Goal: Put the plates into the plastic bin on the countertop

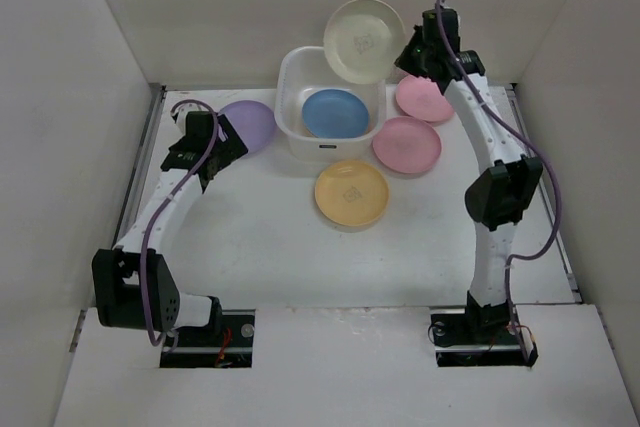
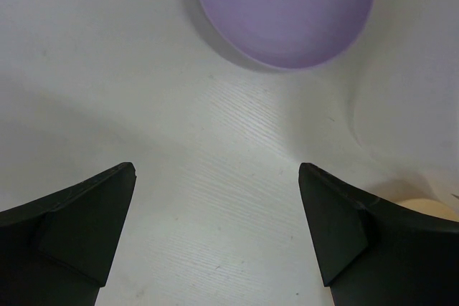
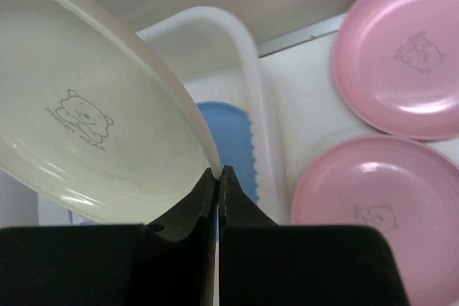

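Over on the left, we see the left gripper (image 2: 215, 173) hovering low over the countertop (image 1: 260, 237), its fingers (image 2: 93, 220) spread wide with nothing but bare white surface between them. Straight ahead of those fingertips, well apart from them, the purple plate (image 2: 283, 8) lies flat. Ahead and to the right of the fingers curves the pale wall of the plastic bin (image 1: 292, 97), and just beyond the right fingertip we catch a sliver of the yellow-orange plate (image 2: 427, 209), lying on the countertop outside the bin.

Moving to the middle, the blue plate (image 1: 335, 112) lies flat inside the bin.

Now the right side: the right gripper (image 3: 219, 173) has its fingers pinched tight on the rim of the cream plate (image 3: 93, 112), which hangs tilted to the left of the fingertips, up over the bin's far edge. Below the fingertips we see the bin's rim and the blue plate inside. To the right of the fingers lies the nearer pink plate (image 3: 373, 198), and ahead and right of them the farther pink plate (image 3: 405, 48), both flat on the countertop.
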Robot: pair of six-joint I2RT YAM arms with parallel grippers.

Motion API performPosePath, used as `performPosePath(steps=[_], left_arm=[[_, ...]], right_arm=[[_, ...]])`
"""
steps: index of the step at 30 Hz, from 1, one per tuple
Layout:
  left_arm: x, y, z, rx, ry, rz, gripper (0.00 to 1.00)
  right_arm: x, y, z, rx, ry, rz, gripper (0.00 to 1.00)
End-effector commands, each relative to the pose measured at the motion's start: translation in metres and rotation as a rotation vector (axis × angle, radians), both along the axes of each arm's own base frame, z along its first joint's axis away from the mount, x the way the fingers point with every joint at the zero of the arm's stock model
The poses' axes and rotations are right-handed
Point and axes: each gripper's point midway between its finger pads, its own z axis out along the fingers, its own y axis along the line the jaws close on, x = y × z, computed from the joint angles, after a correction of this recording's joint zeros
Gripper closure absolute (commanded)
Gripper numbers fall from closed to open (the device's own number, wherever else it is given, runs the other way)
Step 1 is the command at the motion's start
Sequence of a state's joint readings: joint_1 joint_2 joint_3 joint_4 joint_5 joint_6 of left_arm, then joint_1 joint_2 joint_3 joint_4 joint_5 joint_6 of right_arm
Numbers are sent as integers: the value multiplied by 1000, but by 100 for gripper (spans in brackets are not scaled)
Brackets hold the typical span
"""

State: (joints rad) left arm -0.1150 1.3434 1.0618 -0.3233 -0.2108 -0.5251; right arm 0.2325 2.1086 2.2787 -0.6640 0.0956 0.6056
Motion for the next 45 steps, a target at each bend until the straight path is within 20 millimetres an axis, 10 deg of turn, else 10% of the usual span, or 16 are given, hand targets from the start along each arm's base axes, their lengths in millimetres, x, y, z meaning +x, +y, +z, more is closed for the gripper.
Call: performPosePath(steps=[1,15,28,34,39,45], left_arm=[[-6,4,12,-14,-43,23,0],[-17,9,0,-10,-13,22,0],[-25,15,-10,-17,9,32,0],[-25,15,-11,-26,12,31,0],[-22,13,-11,-31,8,30,0],[-14,11,-16,-37,12,32,0]], right_arm=[[0,23,44,-118,-137,125,100],[14,65,-55,-377,-44,234,99],[20,75,-85,-415,-28,265,80],[21,76,-86,-412,-29,266,61],[12,71,-49,-361,-70,217,40],[-21,4,-10,-277,-64,42,34]])
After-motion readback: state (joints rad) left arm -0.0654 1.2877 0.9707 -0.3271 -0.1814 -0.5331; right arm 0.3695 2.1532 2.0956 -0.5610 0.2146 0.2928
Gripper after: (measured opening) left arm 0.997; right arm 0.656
